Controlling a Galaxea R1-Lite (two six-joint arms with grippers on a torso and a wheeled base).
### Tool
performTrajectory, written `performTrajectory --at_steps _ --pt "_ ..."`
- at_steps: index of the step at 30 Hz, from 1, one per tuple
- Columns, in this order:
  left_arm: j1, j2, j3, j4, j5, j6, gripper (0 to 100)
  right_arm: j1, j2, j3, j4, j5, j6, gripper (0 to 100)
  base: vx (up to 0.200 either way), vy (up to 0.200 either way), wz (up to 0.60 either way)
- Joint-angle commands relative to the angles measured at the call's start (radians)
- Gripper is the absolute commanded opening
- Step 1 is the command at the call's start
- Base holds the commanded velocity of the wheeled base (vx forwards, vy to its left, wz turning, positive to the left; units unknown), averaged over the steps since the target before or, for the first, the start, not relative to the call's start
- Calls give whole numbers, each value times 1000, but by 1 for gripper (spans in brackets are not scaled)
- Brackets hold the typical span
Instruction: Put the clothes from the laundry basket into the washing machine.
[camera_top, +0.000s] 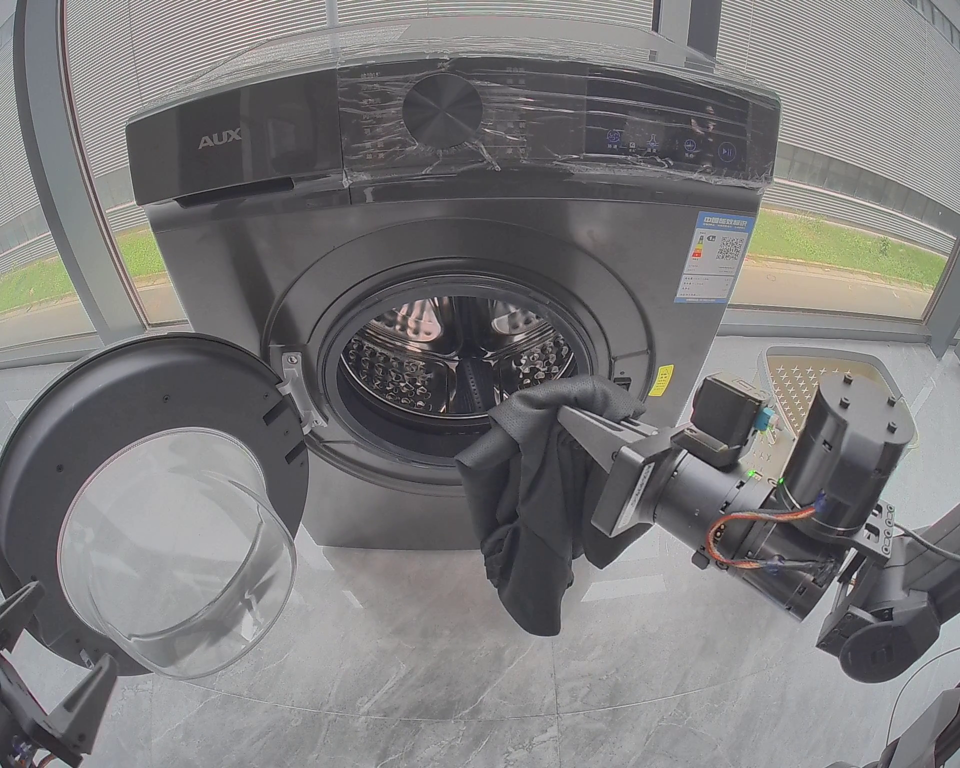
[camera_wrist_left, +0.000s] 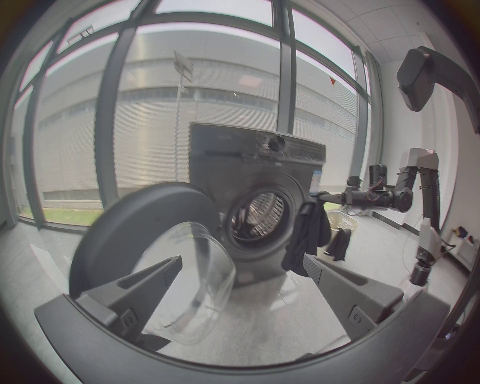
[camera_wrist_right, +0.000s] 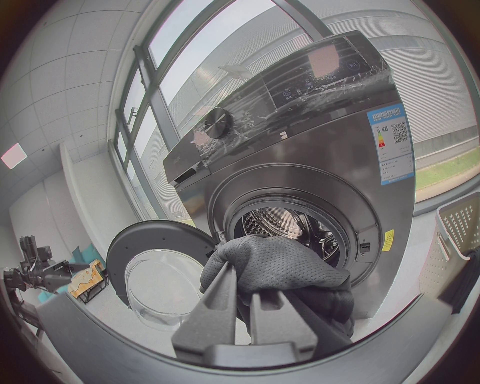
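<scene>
A grey front-loading washing machine (camera_top: 450, 190) stands ahead with its round door (camera_top: 150, 500) swung open to the left and the steel drum (camera_top: 450, 360) showing. My right gripper (camera_top: 572, 418) is shut on a dark grey garment (camera_top: 530, 510), holding it just in front of the lower right of the drum opening; the cloth hangs down toward the floor. The same garment (camera_wrist_right: 280, 265) bunches over the gripper (camera_wrist_right: 245, 290) in the right wrist view. My left gripper (camera_wrist_left: 242, 272) is open and holds nothing, low at the left near the door (camera_wrist_left: 145, 235). The laundry basket (camera_top: 810, 385) stands right of the machine.
Another dark garment (camera_wrist_left: 339, 243) hangs over the basket (camera_wrist_left: 345, 220) rim. Grey tiled floor (camera_top: 400, 660) spreads before the machine. Glass walls with metal posts stand behind and beside it.
</scene>
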Motion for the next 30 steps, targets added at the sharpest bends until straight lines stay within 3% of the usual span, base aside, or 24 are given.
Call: performTrajectory --at_steps 1,4,5,6,8,11,13,19,20,24,26,27,28,30 --pt "-48 404 13 -160 -157 43 100 15 66 -103 42 -30 50 0 0 0 0" --pt "-151 502 6 -210 -158 41 100 18 75 -124 52 -29 45 0 0 0 0" --pt "-231 574 -7 -253 -146 35 100 19 97 -153 52 -30 37 0 0 0 0" --pt "-231 574 -7 -253 -146 35 100 19 97 -153 52 -30 37 0 0 0 0" --pt "-315 701 -22 -362 -94 20 100 19 117 -181 51 -32 25 0 0 0 0" --pt "-392 825 -13 -479 -17 27 100 28 121 -185 51 -33 21 0 0 0 0" --pt "-439 881 -5 -531 -2 23 100 30 125 -185 48 -36 21 0 0 0 0" --pt "-478 1017 -42 -615 -8 6 100 30 123 -189 45 -38 21 0 0 0 0" --pt "-481 1080 -62 -655 -11 -14 100 31 123 -187 46 -38 21 0 0 0 0" --pt "-499 1152 -88 -724 -17 -46 100 31 125 -187 46 -38 18 0 0 0 0" --pt "-527 1168 -93 -746 -19 -80 100 28 125 -187 43 -38 16 0 0 0 0" --pt "-527 1168 -93 -746 -19 -80 100 28 125 -187 43 -38 16 0 0 0 0" --pt "-551 1180 -103 -750 -19 -115 100 27 125 -189 42 -38 16 0 0 0 0" --pt "-568 1203 -119 -752 -20 -126 100 28 126 -187 42 -38 16 0 0 0 0"
